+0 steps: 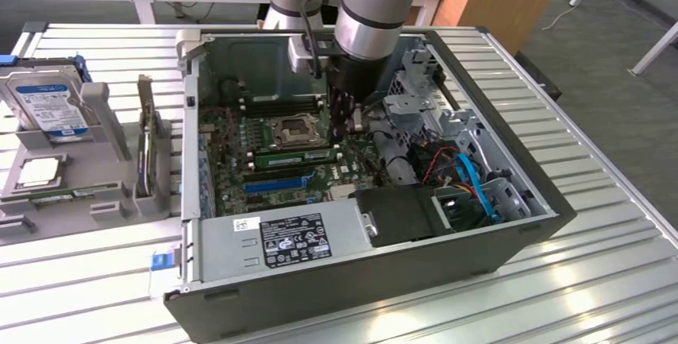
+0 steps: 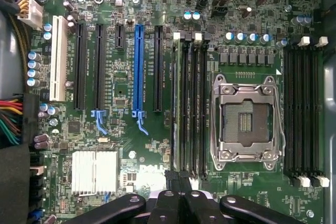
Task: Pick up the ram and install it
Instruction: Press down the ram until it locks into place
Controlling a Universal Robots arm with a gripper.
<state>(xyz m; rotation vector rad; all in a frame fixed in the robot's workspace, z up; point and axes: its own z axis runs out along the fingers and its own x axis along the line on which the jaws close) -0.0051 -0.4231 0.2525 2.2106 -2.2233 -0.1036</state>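
Note:
The ram (image 1: 292, 156) is a narrow green stick standing on edge in a memory slot beside the empty CPU socket (image 1: 291, 129) on the motherboard. In the wrist view the ram (image 2: 179, 103) sits in the slot of that bank nearest the expansion slots. My gripper (image 2: 178, 178) is shut with nothing between its fingers. It hovers over the end of that slot bank, by the latches. In the exterior view the gripper (image 1: 344, 128) reaches down into the open computer case (image 1: 509, 233), just to the exterior view's right of the socket.
A second bank of black memory slots (image 2: 304, 103) lies on the far side of the socket. A blue expansion slot (image 2: 139, 51) and black ones flank the ram. Outside the case, a grey holder (image 1: 63, 177) carries a hard drive (image 1: 48, 106), a chip and an upright card (image 1: 148, 153).

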